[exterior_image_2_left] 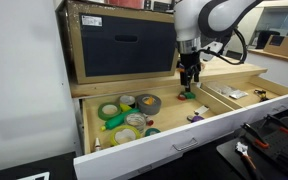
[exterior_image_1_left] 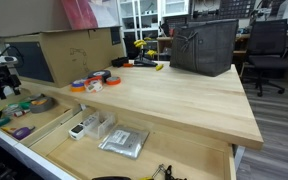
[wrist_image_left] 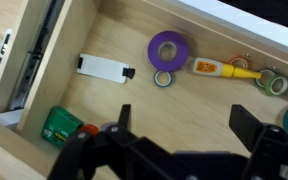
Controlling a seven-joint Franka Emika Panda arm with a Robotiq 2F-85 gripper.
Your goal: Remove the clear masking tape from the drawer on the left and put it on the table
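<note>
The narrow pale-wood drawer [exterior_image_2_left: 174, 146] stands open below the table [exterior_image_1_left: 174, 95]; it also shows in an exterior view [exterior_image_1_left: 50, 118]. A whitish translucent tape roll [exterior_image_2_left: 135, 121] lies among green and grey rolls at one end of it. My gripper [exterior_image_2_left: 189, 78] hangs open and empty over the drawer's other end, well apart from that roll. In the wrist view the gripper [wrist_image_left: 184, 120] is open above bare drawer floor, with a purple roll [wrist_image_left: 168, 48] and a small ring [wrist_image_left: 163, 78] ahead. I cannot pick out the clear tape in the wrist view.
Orange, blue and red-black rolls [exterior_image_1_left: 92, 82] lie on the table top beside a cardboard box [exterior_image_1_left: 69, 50] and a dark bag [exterior_image_1_left: 204, 45]. A wider drawer with a clear organiser [exterior_image_1_left: 94, 126] is open alongside. A white item [wrist_image_left: 104, 67] and a yellow pen-like item [wrist_image_left: 224, 69] lie in the narrow drawer.
</note>
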